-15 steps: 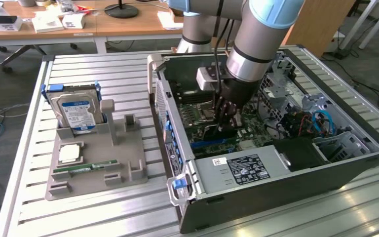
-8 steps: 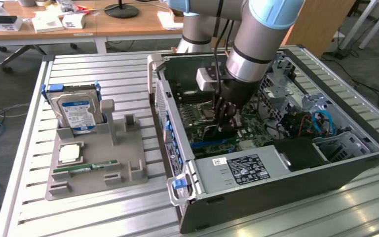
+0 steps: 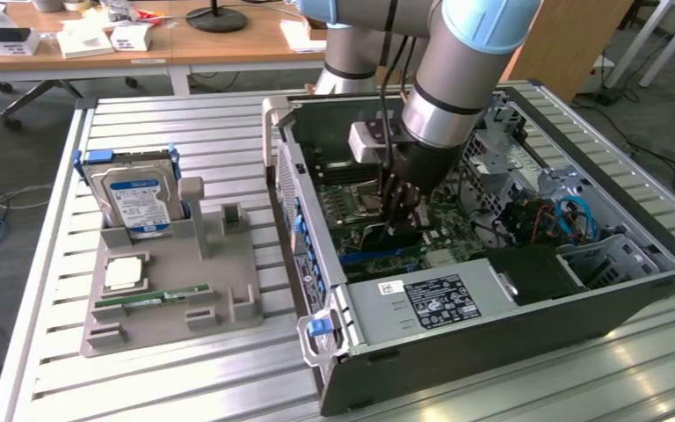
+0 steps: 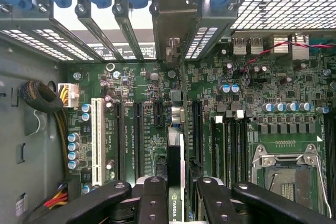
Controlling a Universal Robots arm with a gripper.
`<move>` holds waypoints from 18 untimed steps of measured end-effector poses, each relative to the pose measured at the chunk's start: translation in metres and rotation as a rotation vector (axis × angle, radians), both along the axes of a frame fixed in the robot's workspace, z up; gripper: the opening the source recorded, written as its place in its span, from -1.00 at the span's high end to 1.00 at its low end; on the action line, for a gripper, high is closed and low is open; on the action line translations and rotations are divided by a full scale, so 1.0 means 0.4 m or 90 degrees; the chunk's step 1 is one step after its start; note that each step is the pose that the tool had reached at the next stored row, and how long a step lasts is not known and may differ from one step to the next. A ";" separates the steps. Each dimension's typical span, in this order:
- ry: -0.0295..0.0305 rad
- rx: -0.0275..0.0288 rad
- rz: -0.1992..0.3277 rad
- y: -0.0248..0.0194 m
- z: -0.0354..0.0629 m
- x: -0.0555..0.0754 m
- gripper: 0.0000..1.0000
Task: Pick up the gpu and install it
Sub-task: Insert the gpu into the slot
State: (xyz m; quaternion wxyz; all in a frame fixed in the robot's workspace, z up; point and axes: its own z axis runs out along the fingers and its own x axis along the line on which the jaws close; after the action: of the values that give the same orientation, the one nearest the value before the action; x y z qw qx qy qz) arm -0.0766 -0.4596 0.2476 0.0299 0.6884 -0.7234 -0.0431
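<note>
A: While the arm (image 3: 455, 79) reaches down into the open computer case (image 3: 526, 325), what is the gripper (image 3: 397, 209) holding?

B: The gpu (image 4: 176, 145) — its fingers (image 4: 152, 198) are clamped on the card's two faces (seen edge-on from the wrist). It stands upright among the expansion slots (image 4: 137, 129) of the motherboard (image 4: 142, 77), one end at the rear brackets (image 4: 126, 30).
</note>
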 end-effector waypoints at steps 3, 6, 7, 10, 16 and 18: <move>0.0001 -0.0001 0.000 0.000 0.000 0.000 0.47; 0.0001 -0.0001 0.000 0.000 0.000 0.000 0.47; 0.0001 -0.0001 0.000 0.000 0.000 0.000 0.47; 0.0000 -0.0001 -0.002 0.000 0.000 0.000 0.47; 0.0000 -0.0001 -0.007 0.000 0.000 -0.003 0.47; 0.0000 0.0000 -0.007 0.000 -0.002 -0.003 0.47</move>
State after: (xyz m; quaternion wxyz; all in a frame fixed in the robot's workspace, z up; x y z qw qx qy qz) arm -0.0779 -0.4597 0.2469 0.0297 0.6844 -0.7272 -0.0433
